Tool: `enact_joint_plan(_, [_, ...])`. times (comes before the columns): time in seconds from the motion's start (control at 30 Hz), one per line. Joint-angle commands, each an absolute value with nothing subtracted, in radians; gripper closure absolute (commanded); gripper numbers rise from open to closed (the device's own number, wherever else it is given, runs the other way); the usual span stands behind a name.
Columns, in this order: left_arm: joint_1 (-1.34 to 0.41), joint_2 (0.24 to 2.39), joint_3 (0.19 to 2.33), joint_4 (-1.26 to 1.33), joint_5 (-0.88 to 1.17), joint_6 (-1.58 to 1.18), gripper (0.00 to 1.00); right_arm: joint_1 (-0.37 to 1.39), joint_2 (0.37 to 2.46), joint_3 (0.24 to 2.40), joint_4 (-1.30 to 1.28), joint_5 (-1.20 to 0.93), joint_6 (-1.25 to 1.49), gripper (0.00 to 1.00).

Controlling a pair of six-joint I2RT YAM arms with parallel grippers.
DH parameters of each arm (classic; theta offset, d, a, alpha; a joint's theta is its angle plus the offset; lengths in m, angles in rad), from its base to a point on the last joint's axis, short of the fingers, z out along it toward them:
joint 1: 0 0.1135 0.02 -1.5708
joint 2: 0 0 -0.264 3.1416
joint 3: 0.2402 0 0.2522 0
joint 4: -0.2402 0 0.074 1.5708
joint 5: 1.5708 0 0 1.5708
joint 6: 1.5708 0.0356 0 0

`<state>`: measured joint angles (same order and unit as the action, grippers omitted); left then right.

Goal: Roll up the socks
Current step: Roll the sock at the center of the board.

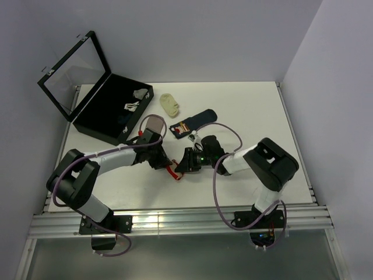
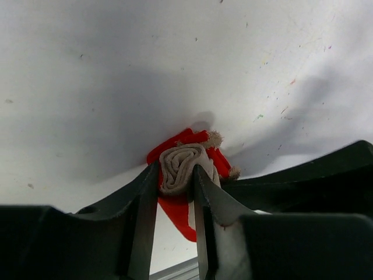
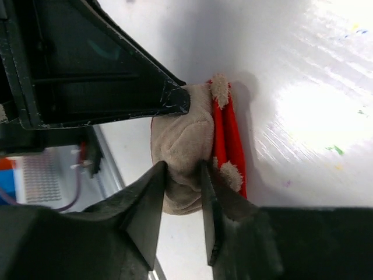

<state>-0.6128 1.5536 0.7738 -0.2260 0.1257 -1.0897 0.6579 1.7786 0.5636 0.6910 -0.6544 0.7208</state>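
The beige sock sits near the front middle of the surface, between the two arms, and it looks to be at the end of its roll. From the left wrist view its end shows as a tight spiral, with the red toe and heel flaring out around it. The left claw is narrowed down onto that spiral, jaws pressing it from both sides. The right claw is partly closed too, with the beige bundle filling the gap between its jaws, so I'd say both have hold of it.

I reckon the next move calls for tucking or setting the roll down without letting it spring open. The navy sock and the pink sock lie flat farther back, not yet rolled.
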Motion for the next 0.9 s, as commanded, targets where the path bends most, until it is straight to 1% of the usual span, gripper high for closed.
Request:
enact_joint_plan(0.0, [-0.624, 1.597, 0.824, -0.331, 0.065, -1.051, 0.67, 0.695, 1.678, 0.612, 0.389, -0.499, 0.550, 0.61])
enact_joint_plan(0.07, [-0.626, 1.608, 0.848, -0.351, 0.054, -1.042, 0.67, 0.722, 1.605, 0.652, 0.310, -0.381, 0.508, 0.57])
enact_joint_plan(0.1, [-0.627, 1.618, 0.859, -0.373, 0.049, -1.037, 0.67, 0.739, 1.579, 0.666, 0.231, -0.333, 0.465, 0.54])
enact_joint_plan(0.13, [-0.630, 1.624, 0.876, -0.380, 0.045, -1.032, 0.67, 0.779, 1.536, 0.693, 0.194, -0.220, 0.447, 0.53])
enact_joint_plan(0.23, [-0.637, 1.643, 0.906, -0.411, 0.037, -1.019, 0.67, 0.847, 1.477, 0.739, 0.086, -0.056, 0.382, 0.51])
enact_joint_plan(0.27, [-0.638, 1.652, 0.914, -0.416, 0.035, -1.014, 0.67, 0.892, 1.470, 0.748, 0.051, 0.047, 0.356, 0.50])
enact_joint_plan(0.37, [-0.643, 1.667, 0.939, -0.437, 0.029, -1.006, 0.67, 0.972, 1.460, 0.779, 0.008, 0.191, 0.318, 0.49])
enact_joint_plan(0.6, [-0.646, 1.698, 0.968, -0.462, 0.034, -0.997, 0.67, 1.101, 1.531, 0.836, -0.026, 0.336, 0.261, 0.48])
enact_joint_plan(0.87, [-0.647, 1.709, 0.985, -0.474, 0.032, -0.992, 0.66, 1.181, 1.652, 0.874, -0.028, 0.417, 0.233, 0.49])
